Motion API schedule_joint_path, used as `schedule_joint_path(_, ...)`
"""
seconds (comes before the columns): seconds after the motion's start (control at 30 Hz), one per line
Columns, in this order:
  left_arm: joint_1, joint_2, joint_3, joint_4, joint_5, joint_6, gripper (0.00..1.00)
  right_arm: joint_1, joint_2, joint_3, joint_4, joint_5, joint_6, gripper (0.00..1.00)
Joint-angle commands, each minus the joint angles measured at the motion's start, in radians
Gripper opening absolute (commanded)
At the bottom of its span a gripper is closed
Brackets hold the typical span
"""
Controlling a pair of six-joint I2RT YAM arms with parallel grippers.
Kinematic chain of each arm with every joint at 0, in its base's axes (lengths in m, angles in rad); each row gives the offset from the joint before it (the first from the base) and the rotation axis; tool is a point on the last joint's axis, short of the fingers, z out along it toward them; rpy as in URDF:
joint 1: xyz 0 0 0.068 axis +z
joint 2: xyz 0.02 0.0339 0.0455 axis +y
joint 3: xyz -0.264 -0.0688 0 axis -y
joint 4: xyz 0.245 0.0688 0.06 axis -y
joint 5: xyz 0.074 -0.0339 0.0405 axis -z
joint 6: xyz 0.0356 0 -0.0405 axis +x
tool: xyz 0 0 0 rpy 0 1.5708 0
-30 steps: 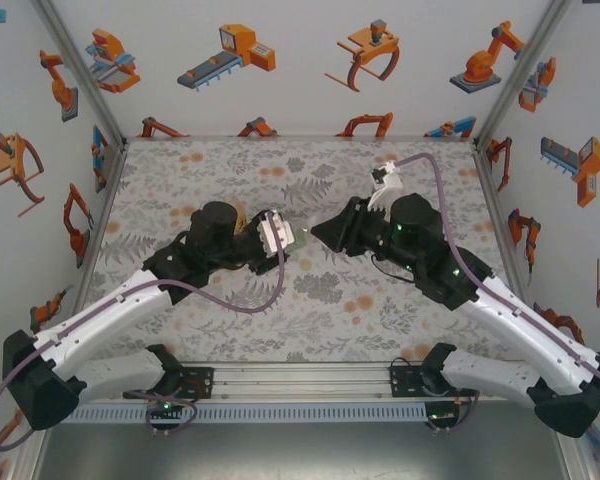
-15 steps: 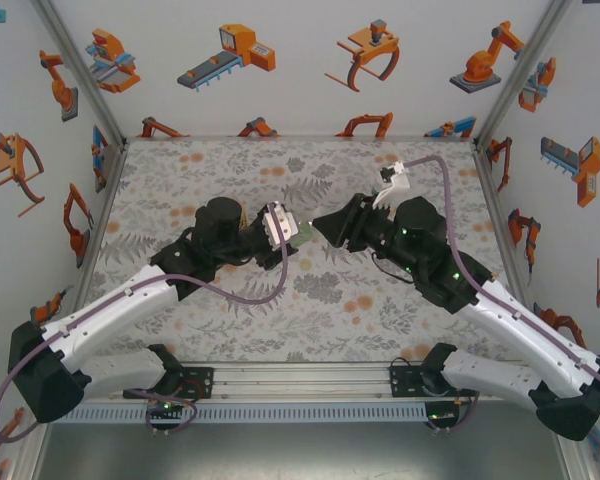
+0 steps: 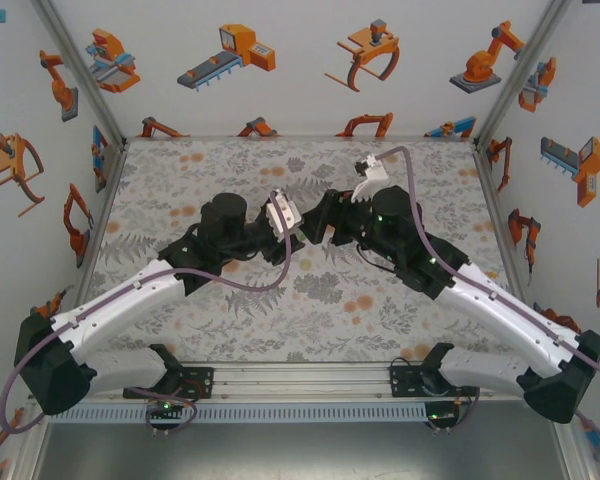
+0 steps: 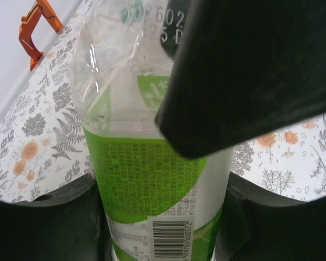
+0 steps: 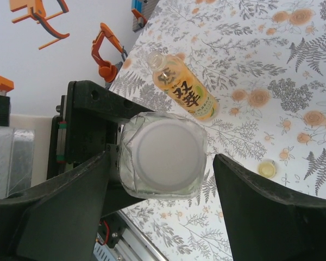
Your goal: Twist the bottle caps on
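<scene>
My left pincer (image 4: 163, 217) is clamped on the clear bottle (image 4: 152, 179), held above the middle of the table (image 5: 293, 65). The white cap (image 5: 162, 149) sits on its neck. My right pincer (image 5: 162, 159) stands wide, one finger on each side, clear of it. Cap tightness: cannot tell. To regrip I should centre on the cap, close squarely, twist in short turns and keep the left firm. The amber bottle (image 5: 183, 93) stands uncapped below, with a yellow cap (image 5: 267, 169) near.

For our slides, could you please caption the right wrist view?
Right gripper open around the white cap on the clear bottle held by the left gripper; amber bottle stands uncapped beyond.
</scene>
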Motion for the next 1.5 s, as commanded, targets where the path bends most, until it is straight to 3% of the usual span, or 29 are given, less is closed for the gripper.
schedule_joint_path(0.0, -0.004, -0.001, 0.040, 0.053, -0.027, -0.044, 0.00, -0.002, 0.024, 0.038, 0.048, -0.014, 0.034, 0.70)
schedule_joint_path(0.33, -0.003, 0.004, 0.031, 0.095, -0.015, -0.067, 0.00, -0.003, 0.094, 0.048, 0.090, -0.014, 0.063, 0.69)
schedule_joint_path(0.57, -0.004, -0.001, 0.023, 0.094, -0.012, -0.071, 0.02, -0.002, 0.109, 0.049, 0.101, 0.006, 0.043, 0.59)
schedule_joint_path(0.6, -0.004, -0.003, 0.019, 0.094, -0.016, -0.071, 0.09, -0.002, 0.109, 0.051, 0.096, 0.011, 0.037, 0.58)
schedule_joint_path(0.73, -0.003, -0.019, 0.003, 0.092, -0.034, -0.071, 0.55, -0.002, 0.115, 0.060, 0.065, 0.041, 0.008, 0.52)
schedule_joint_path(0.87, 0.005, -0.061, -0.034, 0.102, -0.056, -0.096, 0.73, -0.005, 0.130, 0.076, 0.031, 0.086, -0.053, 0.49)
schedule_joint_path(1.03, 0.039, -0.141, -0.099, 0.095, -0.057, -0.146, 0.83, -0.035, 0.167, 0.086, 0.005, 0.132, -0.133, 0.48)
schedule_joint_path(1.17, 0.068, -0.205, -0.135, 0.045, -0.072, -0.187, 0.84, -0.075, 0.230, 0.093, 0.009, 0.175, -0.209, 0.48)
schedule_joint_path(1.47, 0.158, -0.294, -0.165, -0.048, -0.100, -0.373, 0.88, -0.210, 0.419, 0.012, 0.267, 0.224, -0.296, 0.47)
